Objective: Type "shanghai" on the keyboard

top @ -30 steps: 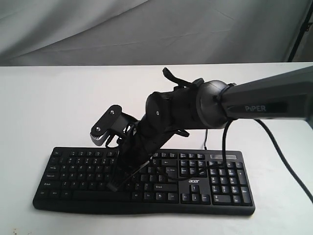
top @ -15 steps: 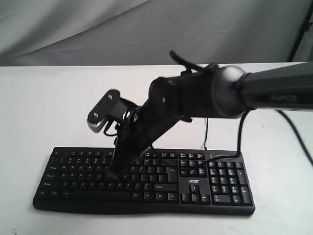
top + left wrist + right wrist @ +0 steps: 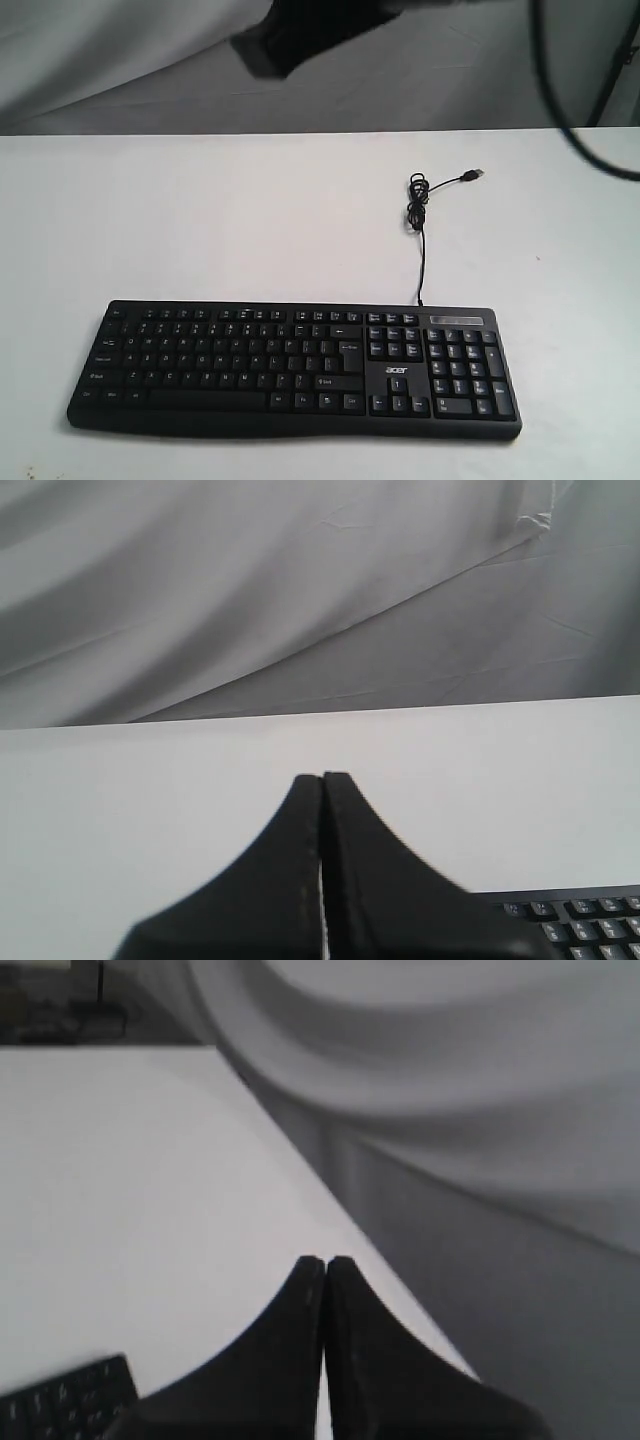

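Note:
The black keyboard (image 3: 295, 365) with white legends and an acer logo lies flat near the table's front edge, fully uncovered. Its thin cable (image 3: 420, 225) runs back to a loose USB plug. A corner of the keyboard (image 3: 590, 915) shows in the left wrist view, and another corner of the keyboard (image 3: 65, 1400) in the right wrist view. My left gripper (image 3: 322, 778) is shut, empty, above bare table. My right gripper (image 3: 325, 1260) is shut, empty, high above the table's edge. In the exterior view only a blurred dark piece of the right arm (image 3: 300, 30) shows at the top.
A white table (image 3: 200, 220) carries the keyboard. Grey draped cloth (image 3: 150, 60) hangs behind it. A dark cable (image 3: 560, 100) loops down at the upper right, and a black stand (image 3: 610, 70) leans at the far right.
The right arm, which reached low over the keyboard's middle keys, has lifted up and away to the top of the exterior view. The keyboard has not shifted.

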Motion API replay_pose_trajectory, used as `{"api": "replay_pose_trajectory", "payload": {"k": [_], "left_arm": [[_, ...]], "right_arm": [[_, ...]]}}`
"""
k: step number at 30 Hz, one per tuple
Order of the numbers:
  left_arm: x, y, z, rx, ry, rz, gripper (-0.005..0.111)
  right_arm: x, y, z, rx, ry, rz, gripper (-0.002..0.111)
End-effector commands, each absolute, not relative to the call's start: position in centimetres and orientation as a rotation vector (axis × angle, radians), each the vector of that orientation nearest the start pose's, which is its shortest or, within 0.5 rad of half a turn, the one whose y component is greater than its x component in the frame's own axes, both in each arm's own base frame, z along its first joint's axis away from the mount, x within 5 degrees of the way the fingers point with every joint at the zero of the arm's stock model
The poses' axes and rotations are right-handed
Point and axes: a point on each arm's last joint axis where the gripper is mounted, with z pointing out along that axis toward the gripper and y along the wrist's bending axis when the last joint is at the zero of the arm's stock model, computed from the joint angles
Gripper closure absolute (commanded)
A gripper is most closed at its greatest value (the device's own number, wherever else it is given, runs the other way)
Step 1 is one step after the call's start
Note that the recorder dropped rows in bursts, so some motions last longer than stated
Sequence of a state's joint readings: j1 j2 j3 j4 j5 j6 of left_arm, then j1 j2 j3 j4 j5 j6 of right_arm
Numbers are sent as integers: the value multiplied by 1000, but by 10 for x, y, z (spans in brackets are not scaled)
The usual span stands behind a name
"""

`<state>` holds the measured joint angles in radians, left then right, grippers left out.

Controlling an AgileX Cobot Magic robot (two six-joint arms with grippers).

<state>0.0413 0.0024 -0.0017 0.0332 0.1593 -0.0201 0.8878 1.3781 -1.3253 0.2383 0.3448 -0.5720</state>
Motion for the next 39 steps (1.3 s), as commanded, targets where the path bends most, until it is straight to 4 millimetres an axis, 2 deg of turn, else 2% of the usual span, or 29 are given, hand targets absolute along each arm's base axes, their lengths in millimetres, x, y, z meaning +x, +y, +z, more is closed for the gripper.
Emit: {"api": "replay_pose_trajectory", "payload": {"k": [1, 5, 8, 11, 14, 16, 19, 23, 28, 34, 39], "left_arm": [[56, 2, 199, -26, 1637, 37, 107], [56, 2, 199, -26, 1637, 37, 107], [56, 2, 199, -26, 1637, 37, 107], [56, 2, 199, -26, 1637, 37, 107], [56, 2, 199, -26, 1637, 37, 107], [56, 2, 199, -26, 1637, 37, 107], [56, 2, 199, -26, 1637, 37, 107], [56, 2, 199, -26, 1637, 37, 107], [56, 2, 199, -26, 1637, 37, 107], [56, 2, 199, -26, 1637, 37, 107], [56, 2, 199, -26, 1637, 37, 107]], "right_arm": [[177, 225, 451, -1027, 1376, 460, 108], [155, 194, 485, -965, 1213, 394, 108], [134, 165, 507, -876, 1166, 433, 108], [128, 130, 517, -753, 1228, 437, 108], [138, 92, 510, -548, 1408, 396, 108], [146, 66, 493, -379, 1513, 324, 108], [150, 36, 454, -211, 1624, 201, 108], [139, 13, 404, -79, 1639, 92, 108], [114, 3, 343, -7, 1622, 47, 108], [87, -7, 294, 112, 1585, -15, 108], [77, -7, 265, 126, 1610, -32, 108]]}}
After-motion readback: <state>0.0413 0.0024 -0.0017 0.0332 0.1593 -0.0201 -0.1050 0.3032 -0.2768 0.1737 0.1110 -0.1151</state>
